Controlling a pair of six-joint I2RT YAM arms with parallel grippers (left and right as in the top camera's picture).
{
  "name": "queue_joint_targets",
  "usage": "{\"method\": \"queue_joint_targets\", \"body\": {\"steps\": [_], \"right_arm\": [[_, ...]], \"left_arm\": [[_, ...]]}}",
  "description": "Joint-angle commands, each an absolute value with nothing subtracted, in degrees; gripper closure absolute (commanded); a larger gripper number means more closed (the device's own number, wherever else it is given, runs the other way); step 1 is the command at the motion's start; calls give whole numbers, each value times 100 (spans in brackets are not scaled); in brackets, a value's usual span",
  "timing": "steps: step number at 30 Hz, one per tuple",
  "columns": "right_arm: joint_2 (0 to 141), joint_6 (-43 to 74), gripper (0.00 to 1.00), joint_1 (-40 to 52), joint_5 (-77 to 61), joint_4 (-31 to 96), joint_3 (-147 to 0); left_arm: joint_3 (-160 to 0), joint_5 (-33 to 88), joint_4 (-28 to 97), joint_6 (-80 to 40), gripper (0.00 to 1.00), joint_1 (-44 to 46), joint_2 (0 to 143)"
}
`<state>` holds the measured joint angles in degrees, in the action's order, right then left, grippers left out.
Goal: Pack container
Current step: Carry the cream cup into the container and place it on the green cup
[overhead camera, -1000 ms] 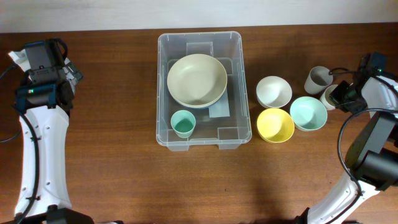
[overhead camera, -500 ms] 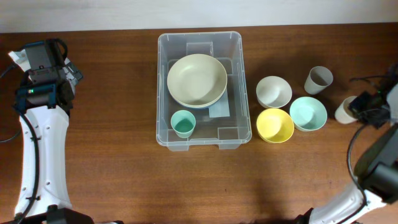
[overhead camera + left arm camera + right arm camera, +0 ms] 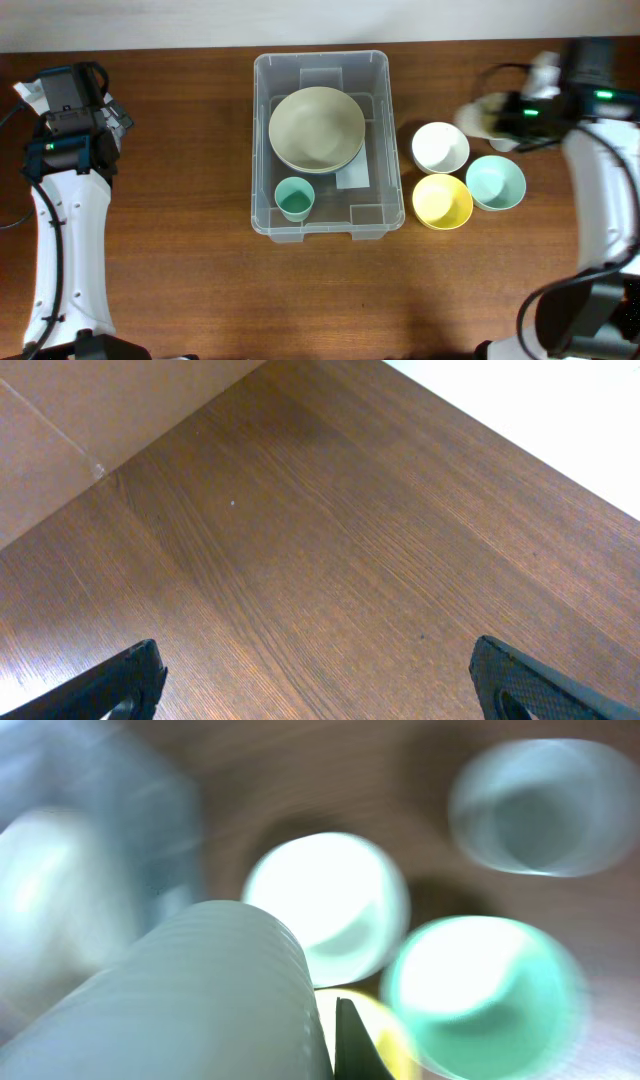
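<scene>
On the brown table [image 3: 180, 250], the clear container [image 3: 320, 56] is seen at upper centre, a cream bowl [image 3: 316, 128] and teal cup [image 3: 294, 198] inside. The left jaws are spread; a ribbed cup [image 3: 190, 990] is pinched by the right jaws

Dark wood-grain table [image 3: 180, 250] fills the view; a pale wall [image 3: 300, 20] — plain white — borders its far edge.

container [image 3: 259, 150]: clear glossy plastic | table [image 3: 180, 250]: matt grained wood | cup [image 3: 190, 990]: ridged, matt | yellow bowl [image 3: 443, 200]: smooth
</scene>
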<state>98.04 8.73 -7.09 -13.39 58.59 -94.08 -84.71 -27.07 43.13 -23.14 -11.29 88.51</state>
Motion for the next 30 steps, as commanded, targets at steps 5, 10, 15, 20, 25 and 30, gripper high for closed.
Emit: {"method": "queue_joint_targets", "body": {"steps": [5, 10, 15, 20, 25, 30], "right_arm": [[9697, 642, 96, 1472, -591, 5518, -9487], [9885, 642, 96, 2648, -95, 5162, -9480], [10245, 639, 96, 3369, 137, 4982, -9478], [10667, 639, 96, 3765, 139, 4827, -9478], [10949, 642, 96, 3940, 137, 4814, -9478], [11002, 639, 96, 3948, 137, 4818, -9478]], "left_arm": [[-8534, -2790, 4320, -2265, 1, -1151, 8838], [-8534, -2790, 4318, -2265, 1, -1153, 8838], [-8534, -2790, 4320, -2265, 1, -1151, 8838], [-8534, -2790, 4318, -2265, 1, -1151, 8838], [-8534, -2790, 4320, -2265, 1, -1151, 8838], [-8534, -2790, 4318, -2265, 1, -1151, 8838]]}}
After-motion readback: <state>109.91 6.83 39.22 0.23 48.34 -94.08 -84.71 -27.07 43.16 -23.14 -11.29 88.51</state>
